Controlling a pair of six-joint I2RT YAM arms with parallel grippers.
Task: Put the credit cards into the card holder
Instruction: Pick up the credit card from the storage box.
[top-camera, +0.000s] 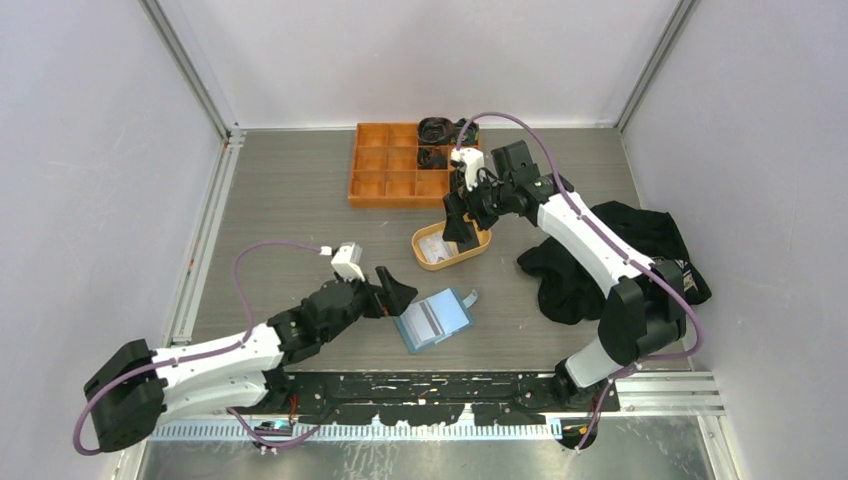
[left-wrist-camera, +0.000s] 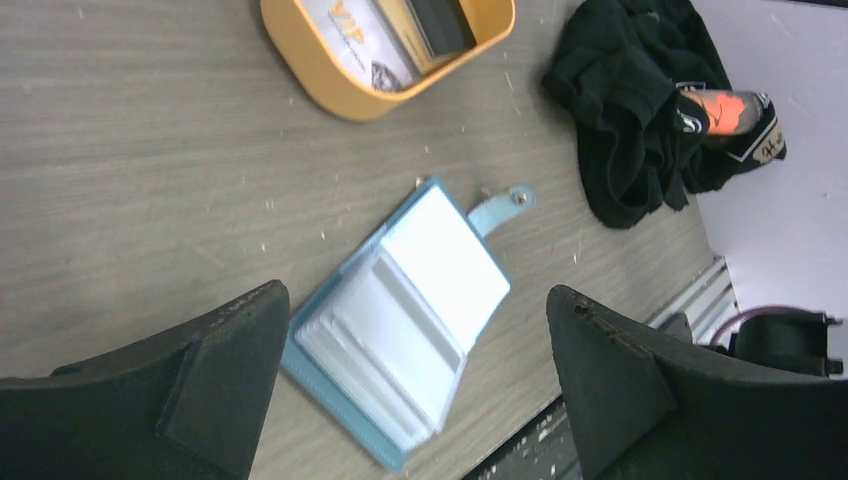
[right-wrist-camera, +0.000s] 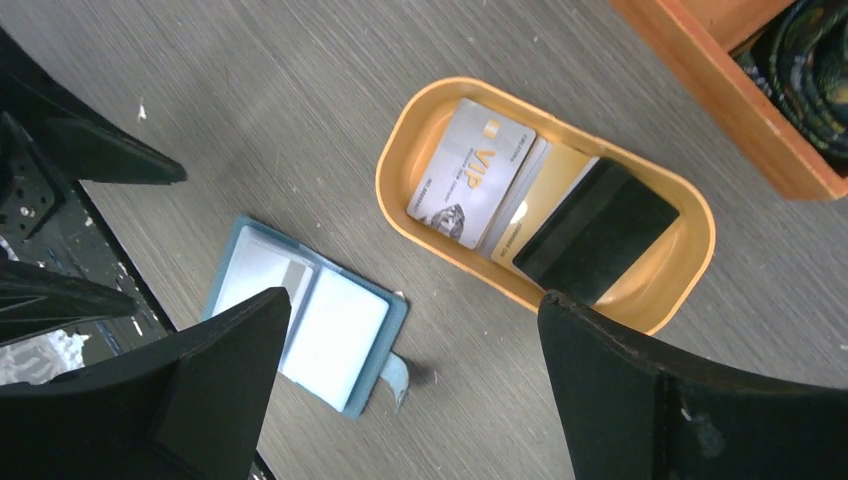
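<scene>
The credit cards lie in the oval dish, directly below our right hand, which is open and empty. Our left hand, also open, sits just beside the card holder.

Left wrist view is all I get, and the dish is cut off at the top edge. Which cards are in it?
Observer: The right wrist view shows the whole tan dish. It holds a grey VIP card, a pale gold card partly under it, and a black card lying over the gold one.
Operator: Where's the right claw?
Observer: From the top view, the right claw hangs above the dish, open, with nothing in it.
</scene>
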